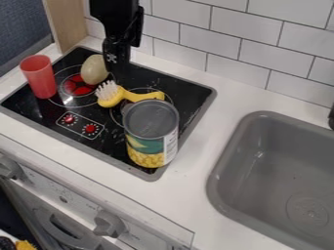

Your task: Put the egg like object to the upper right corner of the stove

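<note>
Pincer beside the egg, stove rear

My pincer (118, 72) hangs over the stove's rear; apart or together, I cannot tell. Just beside it, the beige egg-like object (94, 70) sits at the stove's (81, 139) rear left. Yellow scrub brush (117, 94): mid-stove, white bristles up. Red cup (39, 76): upright, stove's left side. Corn can (151, 134): upright, stove's front right. Grey sink (281, 171): right of the stove. White tiled wall (209, 39): behind the stove.

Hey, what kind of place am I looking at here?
Most likely a play kitchen or mock-up counter: a black stovetop with printed-looking burner rings and knobs, a grey sink set in the white counter, and white wall tiles.
</note>
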Controlling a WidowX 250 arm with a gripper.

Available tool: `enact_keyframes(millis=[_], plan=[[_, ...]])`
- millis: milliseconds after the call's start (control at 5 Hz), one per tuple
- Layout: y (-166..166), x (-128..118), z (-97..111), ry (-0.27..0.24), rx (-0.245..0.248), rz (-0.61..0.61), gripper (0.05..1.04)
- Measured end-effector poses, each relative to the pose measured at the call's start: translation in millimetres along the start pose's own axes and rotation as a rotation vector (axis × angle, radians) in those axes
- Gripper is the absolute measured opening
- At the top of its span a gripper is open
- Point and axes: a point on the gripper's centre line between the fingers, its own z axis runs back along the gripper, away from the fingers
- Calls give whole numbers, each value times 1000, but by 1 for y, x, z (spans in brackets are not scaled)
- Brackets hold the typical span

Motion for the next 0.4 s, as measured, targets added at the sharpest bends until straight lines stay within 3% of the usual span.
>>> enact_keyframes(millis=[200,400], plan=[[3,-3,-9,3,34,1,999],[2,7,-11,35,63,96,999]])
